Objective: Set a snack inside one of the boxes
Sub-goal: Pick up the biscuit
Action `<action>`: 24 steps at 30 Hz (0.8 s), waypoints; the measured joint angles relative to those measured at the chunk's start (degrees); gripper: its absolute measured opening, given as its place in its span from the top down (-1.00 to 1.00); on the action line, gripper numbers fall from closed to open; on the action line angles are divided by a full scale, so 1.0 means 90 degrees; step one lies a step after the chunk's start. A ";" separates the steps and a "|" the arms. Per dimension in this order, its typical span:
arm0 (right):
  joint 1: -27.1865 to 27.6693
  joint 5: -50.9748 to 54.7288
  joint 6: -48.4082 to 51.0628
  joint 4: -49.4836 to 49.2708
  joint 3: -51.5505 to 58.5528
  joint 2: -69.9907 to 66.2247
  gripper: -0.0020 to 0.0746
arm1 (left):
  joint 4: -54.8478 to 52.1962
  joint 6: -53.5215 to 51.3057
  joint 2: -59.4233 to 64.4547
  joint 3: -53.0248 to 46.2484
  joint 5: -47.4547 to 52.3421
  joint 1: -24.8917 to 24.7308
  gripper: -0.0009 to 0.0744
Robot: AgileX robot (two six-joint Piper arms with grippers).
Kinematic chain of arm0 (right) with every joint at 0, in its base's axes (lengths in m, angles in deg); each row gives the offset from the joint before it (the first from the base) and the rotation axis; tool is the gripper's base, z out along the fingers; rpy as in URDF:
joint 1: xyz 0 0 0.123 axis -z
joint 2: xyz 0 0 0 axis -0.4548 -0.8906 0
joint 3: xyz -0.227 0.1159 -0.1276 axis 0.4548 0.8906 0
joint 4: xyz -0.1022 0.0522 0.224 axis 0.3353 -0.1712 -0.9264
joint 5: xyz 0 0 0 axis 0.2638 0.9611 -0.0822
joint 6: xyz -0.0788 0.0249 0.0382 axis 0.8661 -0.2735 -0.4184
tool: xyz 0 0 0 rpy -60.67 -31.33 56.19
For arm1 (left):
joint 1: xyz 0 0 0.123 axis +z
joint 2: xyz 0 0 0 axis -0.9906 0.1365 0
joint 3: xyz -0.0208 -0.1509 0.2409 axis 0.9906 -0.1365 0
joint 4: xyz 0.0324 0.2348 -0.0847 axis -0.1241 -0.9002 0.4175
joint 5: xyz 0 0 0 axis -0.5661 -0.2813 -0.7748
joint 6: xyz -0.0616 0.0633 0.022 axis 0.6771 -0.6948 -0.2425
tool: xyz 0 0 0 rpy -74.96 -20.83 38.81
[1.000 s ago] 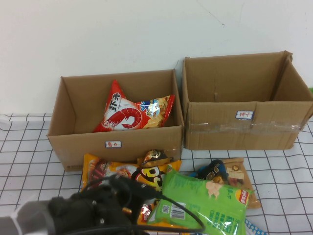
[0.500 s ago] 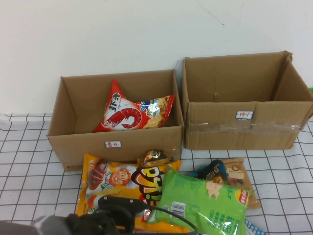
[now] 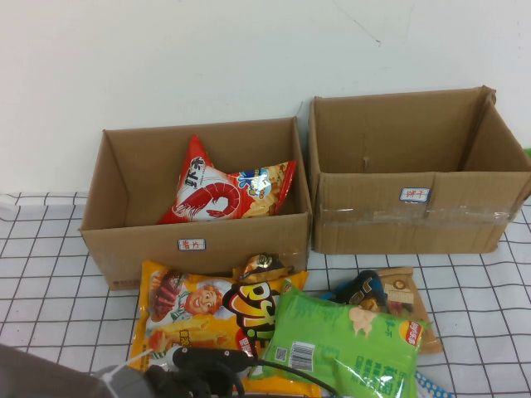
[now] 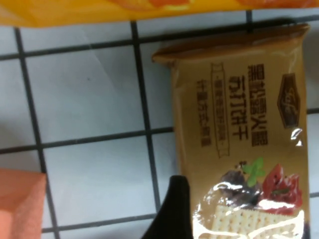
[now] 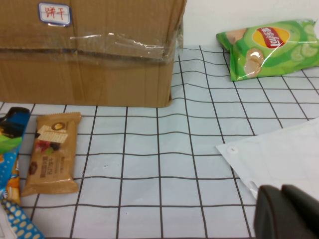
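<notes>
We see two cardboard boxes side by side at the far side of the gridded surface (image 3: 50,274). The left box (image 3: 124,240) holds a red shrimp-chip bag (image 3: 220,192) leaning against its far wall; the right box (image 3: 415,224) shows only bare cardboard inside.

Just near of the boxes lies a heap of snacks: an orange chip bag (image 3: 187,311) on the left, with yellow lettering (image 3: 253,305) on a dark logo, and a green chip bag (image 3: 344,340) lying on top toward the right. A brown biscuit packet (image 3: 402,290) and a blue packet (image 3: 361,288) peek out beyond the green bag.

The left claw (image 3: 203,365) sits at the near edge of the high view, low over the near end of the orange bag, with a black cable running off to the right. In its wrist view we look down on another brown biscuit packet (image 4: 244,144) flat on the grid, one dark finger (image 4: 172,209) showing beside it; this claw is open.

The right claw (image 5: 286,211) shows only in its own wrist view, its dark fingers pressed together, hovering over the surface beside a white sheet (image 5: 279,149), holding nothing. Beyond it lie a second green chip bag (image 5: 271,47) and the taped right box
</notes>
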 joint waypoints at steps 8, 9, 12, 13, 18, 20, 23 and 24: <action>0.0000 0.0000 0.0000 0.0000 0.0000 0.0000 0.95 | -0.0189 0.0056 0.0229 0.0000 -0.0028 0.0000 -0.70; 0.0000 0.0000 0.0000 0.0000 0.0000 0.0000 0.95 | -0.0234 0.0056 0.0239 0.0000 -0.0028 0.0000 -0.68; 0.0000 0.0000 0.0000 0.0000 0.0000 0.0000 0.95 | -0.0274 0.0056 0.0239 0.0000 0.0009 0.0000 -0.56; 0.0000 0.0000 0.0000 0.0000 0.0000 0.0000 0.95 | -0.0284 0.0056 0.0239 0.0000 0.0033 0.0000 -0.50; 0.0000 0.0000 0.0000 0.0000 0.0000 0.0000 0.95 | -0.0447 0.0056 0.0239 0.0000 0.0052 0.0000 -0.19; 0.0000 0.0000 0.0000 0.0000 0.0000 0.0000 0.95 | -0.0461 0.0056 0.0239 0.0000 0.0028 0.0000 -0.19; 0.0000 0.0000 0.0000 0.0000 0.0000 0.0000 0.95 | -0.0486 0.0056 0.0239 0.0000 -0.0004 0.0000 -0.19; 0.0000 0.0000 0.0000 0.0000 0.0000 0.0000 0.95 | -0.0486 0.0056 0.0184 0.0000 0.0009 0.0000 -0.19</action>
